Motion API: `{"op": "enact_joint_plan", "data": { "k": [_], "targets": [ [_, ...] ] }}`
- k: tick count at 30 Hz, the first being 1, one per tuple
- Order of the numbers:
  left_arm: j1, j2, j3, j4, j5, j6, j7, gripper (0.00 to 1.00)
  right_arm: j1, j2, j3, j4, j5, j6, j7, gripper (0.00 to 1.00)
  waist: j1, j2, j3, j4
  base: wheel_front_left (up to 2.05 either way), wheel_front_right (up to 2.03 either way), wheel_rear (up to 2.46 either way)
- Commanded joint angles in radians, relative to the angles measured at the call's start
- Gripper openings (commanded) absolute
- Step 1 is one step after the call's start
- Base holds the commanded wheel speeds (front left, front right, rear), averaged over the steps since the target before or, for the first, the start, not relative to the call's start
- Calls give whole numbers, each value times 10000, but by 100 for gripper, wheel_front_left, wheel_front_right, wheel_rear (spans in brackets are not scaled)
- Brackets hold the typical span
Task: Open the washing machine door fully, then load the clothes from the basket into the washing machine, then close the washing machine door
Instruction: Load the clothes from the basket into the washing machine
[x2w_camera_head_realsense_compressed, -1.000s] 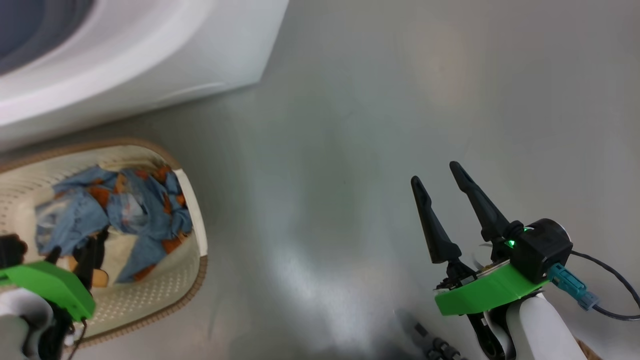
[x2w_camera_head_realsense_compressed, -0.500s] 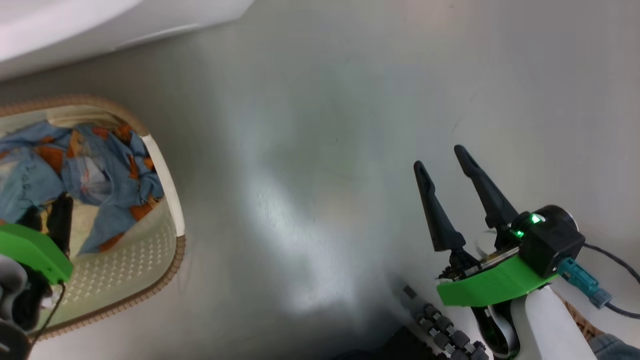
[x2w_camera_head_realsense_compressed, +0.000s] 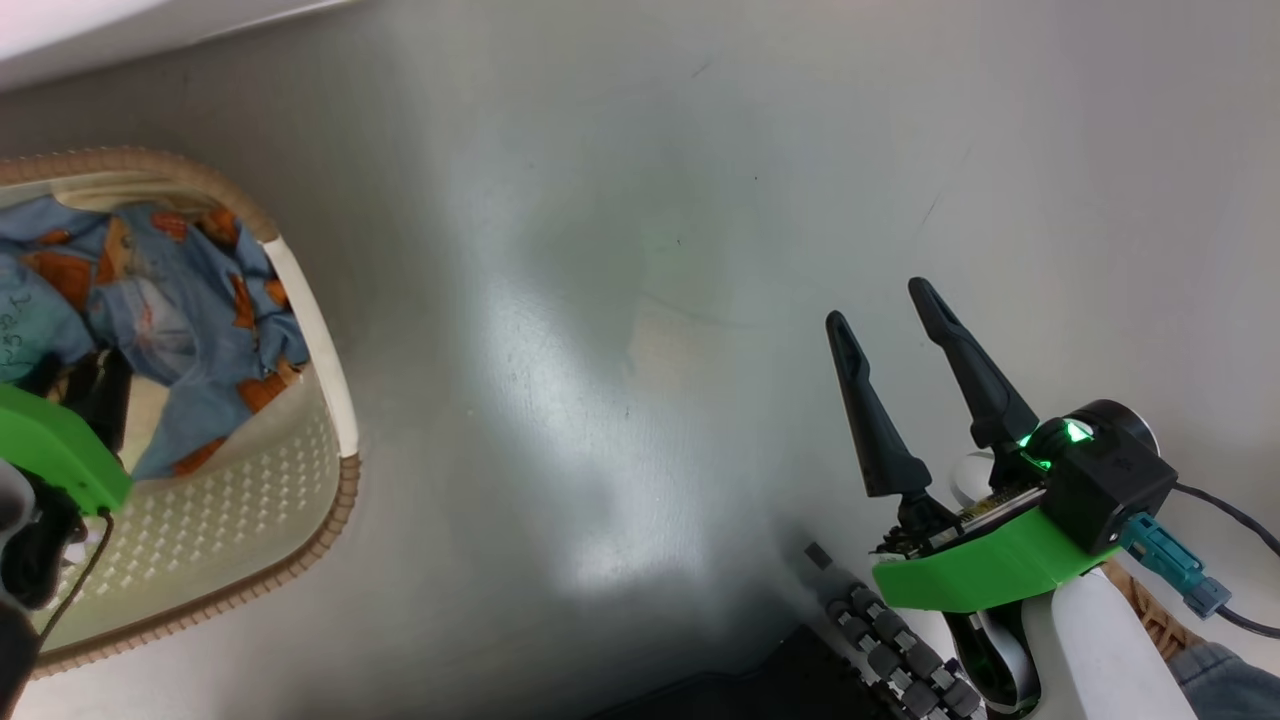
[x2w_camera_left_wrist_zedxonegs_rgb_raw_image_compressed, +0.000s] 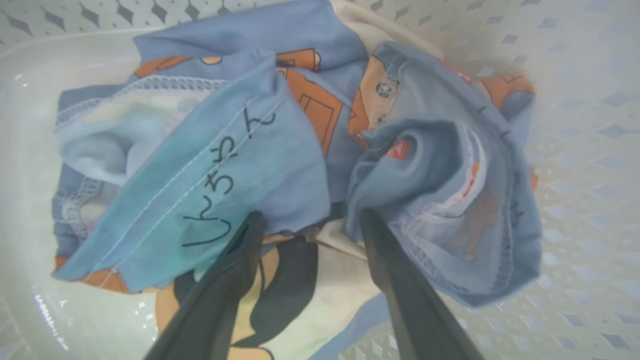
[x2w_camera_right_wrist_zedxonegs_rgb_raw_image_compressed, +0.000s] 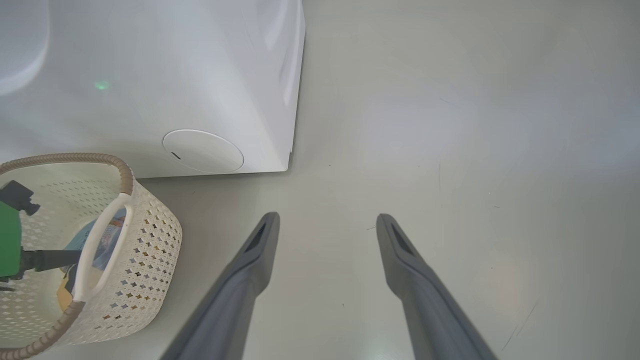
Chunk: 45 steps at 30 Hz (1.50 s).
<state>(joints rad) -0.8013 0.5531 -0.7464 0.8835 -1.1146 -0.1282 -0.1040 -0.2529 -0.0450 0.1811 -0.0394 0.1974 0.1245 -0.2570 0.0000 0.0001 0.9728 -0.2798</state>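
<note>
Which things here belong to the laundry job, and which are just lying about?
Job: clothes, basket, washing machine, left gripper with jaws open at the clothes.
Lying about: brown woven edge, denim-like fabric, both at the head view's lower right corner.

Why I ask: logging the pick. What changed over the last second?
The head camera swung, sliding the basket and washing machine up-left in view. Nothing was gripped: left gripper stays open at the clothes, right gripper open above the floor.

Floor: smooth pale grey glossy floor (x2w_camera_head_realsense_compressed: 700, 200), which you see beneath everything.
Glare: a soft white sheen (x2w_camera_head_realsense_compressed: 590, 520) at the floor's middle.
Marks: thin dark scuff lines (x2w_camera_right_wrist_zedxonegs_rgb_raw_image_compressed: 439, 182).
Your lower right corner: tan woven strip (x2w_camera_head_realsense_compressed: 1160, 625) beside blue-grey denim-like cloth (x2w_camera_head_realsense_compressed: 1220, 685).
</note>
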Motion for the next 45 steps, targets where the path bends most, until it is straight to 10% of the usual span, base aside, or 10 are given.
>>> {"op": "enact_joint_plan", "data": {
  "k": [1,18,20,22,24,45],
  "targets": [
    [-33,459,21,41,-137,-25,62,100,195,-52,192,-235,-23,62,-48,100,0,-1,61,-18,0,0,0],
    [-1306,-413,-1750,1704,479,-25,-165,100,739,-52,-267,-712,-426,62,-48,100,0,-1,280,300,0,0,0],
    [-1417,-564,-1983,1841,610,-25,-278,47,777,-52,-339,-766,-469,62,-48,100,0,-1,306,371,0,0,0],
    [-1498,-727,-2115,1980,605,-25,-342,36,803,-52,-405,-809,-500,62,-48,100,0,-1,328,432,0,0,0],
    [-1544,-836,-2294,2072,623,-25,-359,0,805,-52,-448,-829,-512,62,-48,100,0,-1,337,478,0,0,0],
    [-1075,-810,-1884,1699,237,-25,-1570,0,-138,-52,-448,-142,-457,62,-48,100,0,-1,-755,1296,0,0,0]
  ]
}}
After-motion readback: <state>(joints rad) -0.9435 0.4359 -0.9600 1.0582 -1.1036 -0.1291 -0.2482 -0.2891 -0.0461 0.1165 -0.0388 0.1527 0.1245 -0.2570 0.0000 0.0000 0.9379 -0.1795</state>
